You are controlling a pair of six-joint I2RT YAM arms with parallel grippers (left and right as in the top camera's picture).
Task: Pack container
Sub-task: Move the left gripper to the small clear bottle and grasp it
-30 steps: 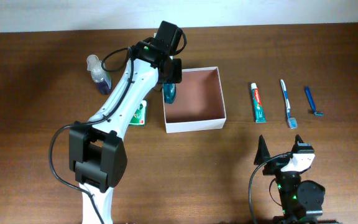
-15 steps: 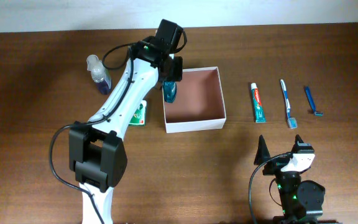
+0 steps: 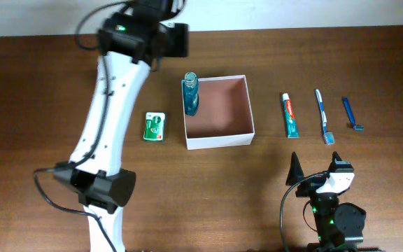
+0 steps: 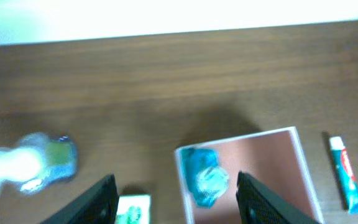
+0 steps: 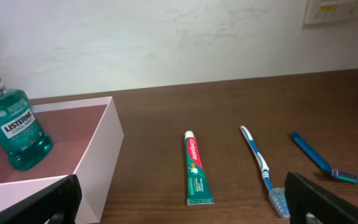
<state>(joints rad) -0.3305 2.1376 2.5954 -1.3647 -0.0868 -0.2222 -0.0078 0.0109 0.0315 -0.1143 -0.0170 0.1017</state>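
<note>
The container (image 3: 219, 137), a square white box with a reddish-brown inside, sits mid-table. It also shows in the left wrist view (image 4: 272, 168) and in the right wrist view (image 5: 98, 152). A teal mouthwash bottle (image 3: 190, 95) (image 4: 202, 177) (image 5: 15, 128) stands upright in its back left corner. My left gripper (image 3: 175, 40) (image 4: 176, 205) hangs high above the box's back left, open and empty. Near the front edge, my right gripper (image 3: 317, 171) (image 5: 182, 208) is open and empty.
A green packet (image 3: 155, 127) (image 4: 133, 209) lies left of the box. A spray bottle (image 4: 28, 164) lies further left, hidden under my arm in the overhead view. Right of the box lie a toothpaste tube (image 3: 290, 115) (image 5: 195, 168), a toothbrush (image 3: 324, 116) (image 5: 258, 160) and a blue razor (image 3: 351, 114) (image 5: 319, 158).
My left gripper has opened off the mouthwash bottle and swung up and back to the left. The bottle stays standing in the box. The right arm has not moved.
</note>
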